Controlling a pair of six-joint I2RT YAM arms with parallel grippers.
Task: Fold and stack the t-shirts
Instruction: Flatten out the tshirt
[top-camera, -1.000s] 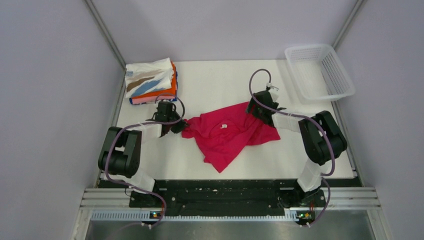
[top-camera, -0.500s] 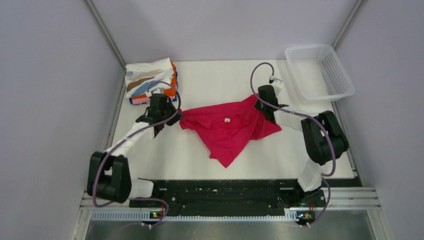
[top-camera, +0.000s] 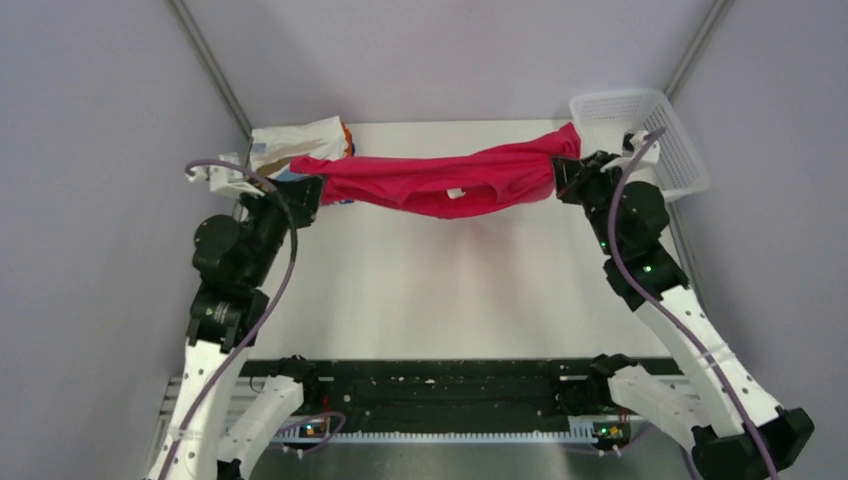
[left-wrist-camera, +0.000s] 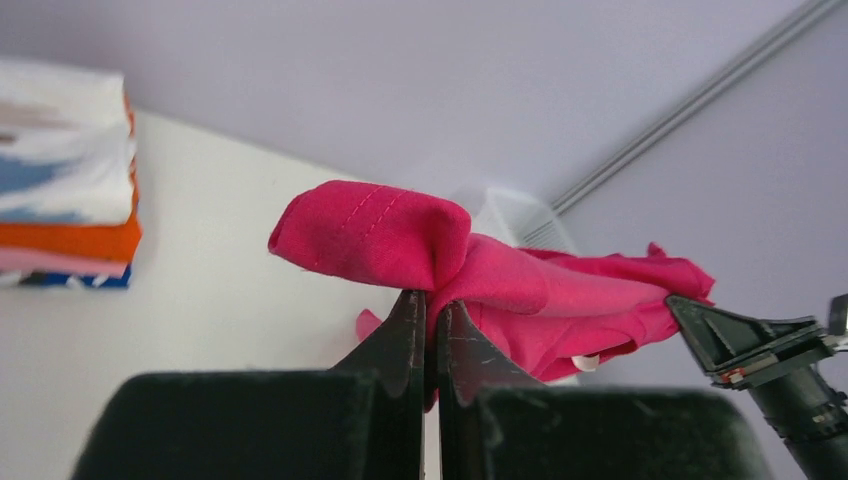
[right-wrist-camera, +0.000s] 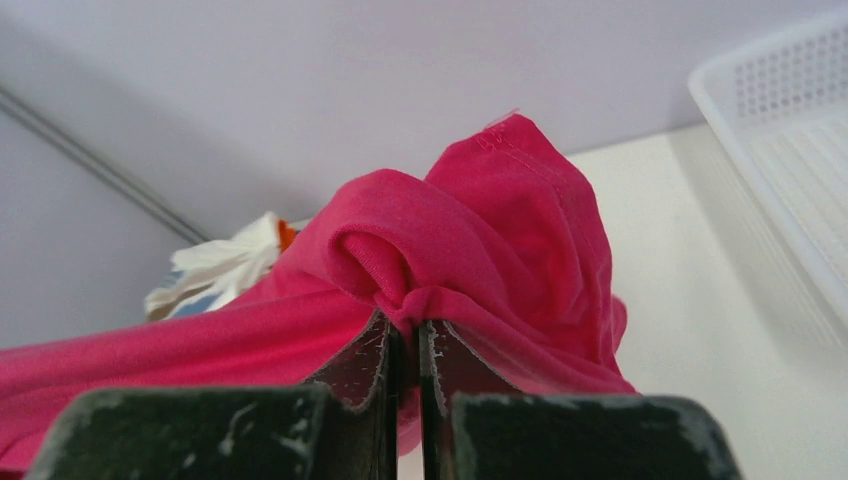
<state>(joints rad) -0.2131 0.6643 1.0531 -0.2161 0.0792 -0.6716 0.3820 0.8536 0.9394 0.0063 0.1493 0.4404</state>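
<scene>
No readable text; the white tag (top-camera: 455, 192) on the t-shirt (top-camera: 410, 180) is illegible.

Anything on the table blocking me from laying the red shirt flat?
Nothing visible. The magenta shirt hangs between the left tool and right tool over bare table; the folded stack and basket sit at the far corners.

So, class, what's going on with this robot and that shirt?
The magenta t-shirt hangs stretched above the table. The left claw is shut on one end, the right claw on the other. The folded stack sits at the far left corner, a white basket far right.
</scene>
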